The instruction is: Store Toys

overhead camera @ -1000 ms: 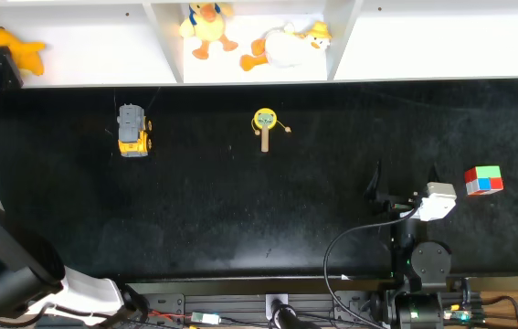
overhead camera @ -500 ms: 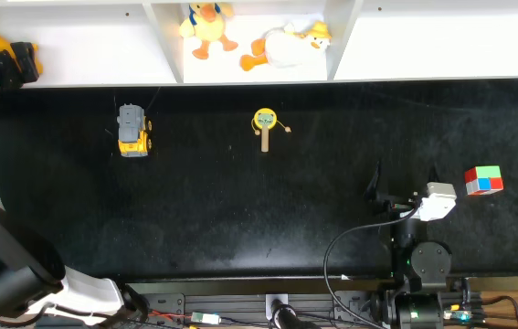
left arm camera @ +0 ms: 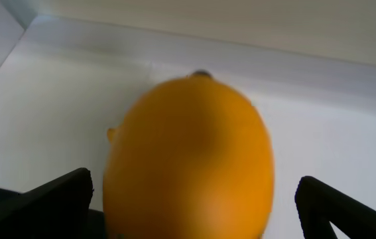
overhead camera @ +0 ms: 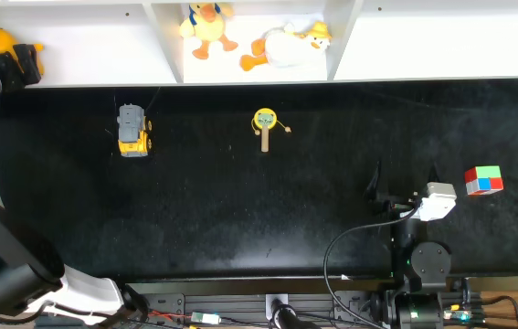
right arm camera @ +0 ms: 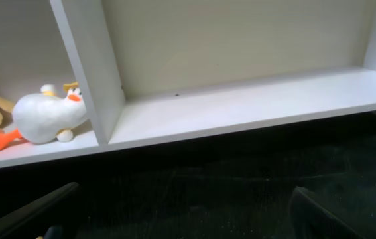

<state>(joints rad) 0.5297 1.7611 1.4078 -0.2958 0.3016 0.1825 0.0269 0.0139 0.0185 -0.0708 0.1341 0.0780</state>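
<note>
Our left end effector (left arm camera: 194,180) gapes wide around the orange toy (left arm camera: 191,149) in the shelf (left arm camera: 327,123); the truck (overhead camera: 133,130) lies nearest it, the cube (overhead camera: 483,180) nearer our right end effector (right arm camera: 184,196), also wide.

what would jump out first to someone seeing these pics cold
An orange plush toy looms between the fingers of the open left gripper, in the left compartment of the white shelf. In the middle compartment lie a yellow duck and a white duck. On the black table a yellow toy truck, a small rattle and a colour cube sit far apart.
</note>
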